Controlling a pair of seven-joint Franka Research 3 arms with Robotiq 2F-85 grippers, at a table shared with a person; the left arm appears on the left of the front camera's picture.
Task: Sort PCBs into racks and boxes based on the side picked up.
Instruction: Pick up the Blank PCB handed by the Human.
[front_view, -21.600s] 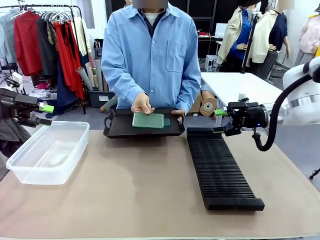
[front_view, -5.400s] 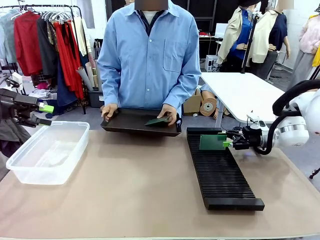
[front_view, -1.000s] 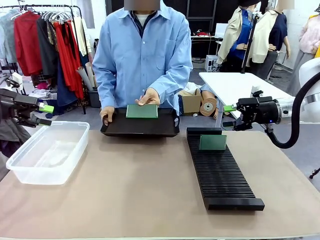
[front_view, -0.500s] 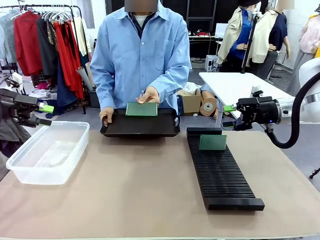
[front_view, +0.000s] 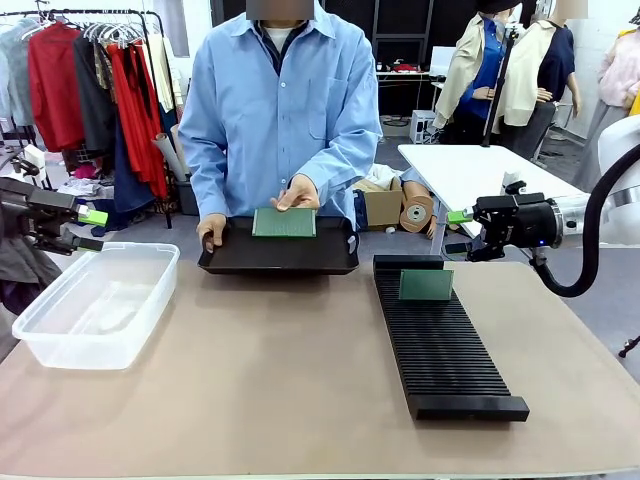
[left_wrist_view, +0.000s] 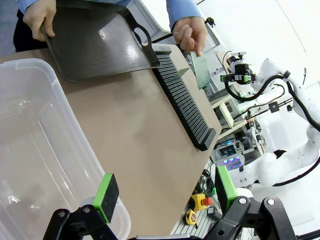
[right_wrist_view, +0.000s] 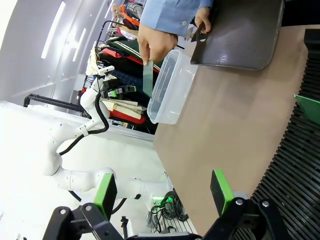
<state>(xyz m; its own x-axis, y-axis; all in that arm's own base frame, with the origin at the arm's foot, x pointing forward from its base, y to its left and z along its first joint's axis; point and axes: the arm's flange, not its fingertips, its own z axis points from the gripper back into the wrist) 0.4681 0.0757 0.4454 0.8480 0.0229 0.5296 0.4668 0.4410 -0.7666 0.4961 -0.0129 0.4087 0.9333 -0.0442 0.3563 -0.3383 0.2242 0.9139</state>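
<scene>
Green PCB (front_view: 284, 222) overlapping tray (front_view: 280, 260), hand (front_view: 297, 192) half-hidden

Dark green thin rectangular board (front_view: 426, 285); black long plastic rack (front_view: 445, 350), finely ribbed; paler green hand-held board (front_view: 284, 222), finely patterned; clear plastic tub (front_view: 70, 350).

**No legible writing**

No letters, numbers or brand marks can be read on the PCBs (front_view: 284, 222), rack (front_view: 445, 350), box (front_view: 62, 345) or tray (front_view: 278, 260); the boards' patterned faces are too small and blurred to show any print
</scene>
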